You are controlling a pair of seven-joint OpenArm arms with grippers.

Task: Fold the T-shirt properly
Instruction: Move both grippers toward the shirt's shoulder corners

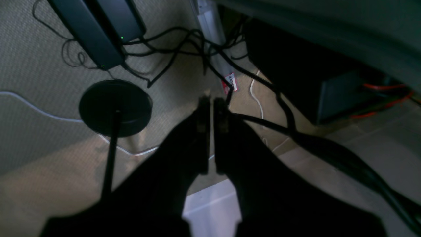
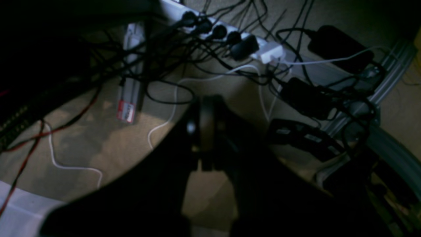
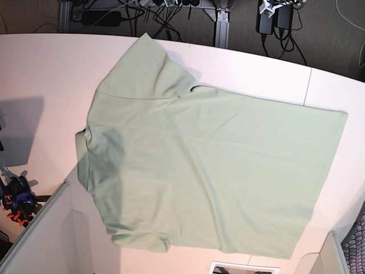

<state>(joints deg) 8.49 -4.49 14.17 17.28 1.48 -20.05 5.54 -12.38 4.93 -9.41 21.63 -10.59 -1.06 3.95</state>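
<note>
In the left wrist view, nearest to the lens, I am seeing the left hand point(image 1: 212, 112) with its two dark fingers almost pressed together, closed on nothing. It is hanging over the carpet floor point(image 1: 39, 59), above a round black stand base point(image 1: 115, 107) at 9 o'clock and a tangle of black cables point(image 1: 184, 46) at 12 o'clock. The right hand point(image 2: 207, 131) is also closed and empty, and it is pointing at the floor near a white power strip point(image 2: 230, 36) at 12 o'clock.

The T-shirt point(image 3: 211, 165) is lying flat on the white table point(image 3: 40, 68), seen only in the base view. Its long axis is running from 9 o'clock, where the collar end and the sleeves are, toward 3 o'clock, where the hem is. One sleeve is pointing to 11 o'clock, the other is tucked at 7 o'clock.

Only a small part of each hand is showing at the top edge of the base view, and no cloth is showing in the wrist views. So both hands seem well apart from the shirt, and I cannot tell which arm is nearer. I am judging that no fold has been made so far, and that both hands must first come over the table and open.
</note>
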